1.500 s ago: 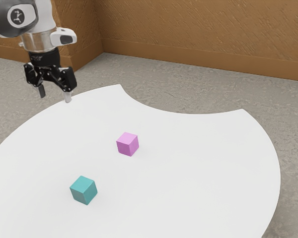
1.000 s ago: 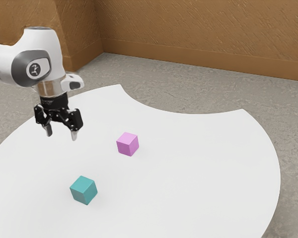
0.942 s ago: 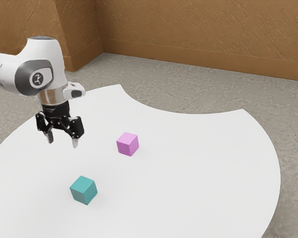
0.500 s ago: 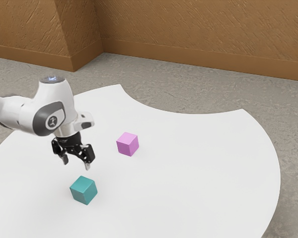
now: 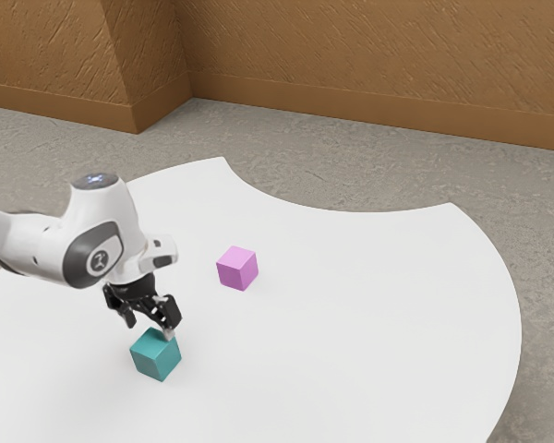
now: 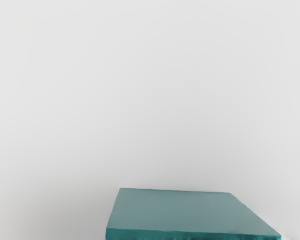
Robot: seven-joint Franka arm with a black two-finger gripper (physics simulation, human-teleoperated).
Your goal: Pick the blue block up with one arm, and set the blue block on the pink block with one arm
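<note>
The blue block (image 5: 155,355), teal in colour, rests on the white table (image 5: 369,305) near its front left. My gripper (image 5: 150,325) hangs open just above the block's top, its fingertips at the block's upper edges without holding it. In the wrist view the same blue block (image 6: 190,215) lies close under my hand. The pink block (image 5: 237,268) stands on the table farther back and toward the exterior view's right of the gripper, untouched.
The table's curved back edge (image 5: 258,198) meets grey carpet (image 5: 351,157), with a brown wall (image 5: 351,55) behind. Bare white tabletop stretches toward the exterior view's right of both blocks.
My arm has come down from high at the back left toward the front, and the open gripper now hovers right over the blue block. Neither block has moved.
</note>
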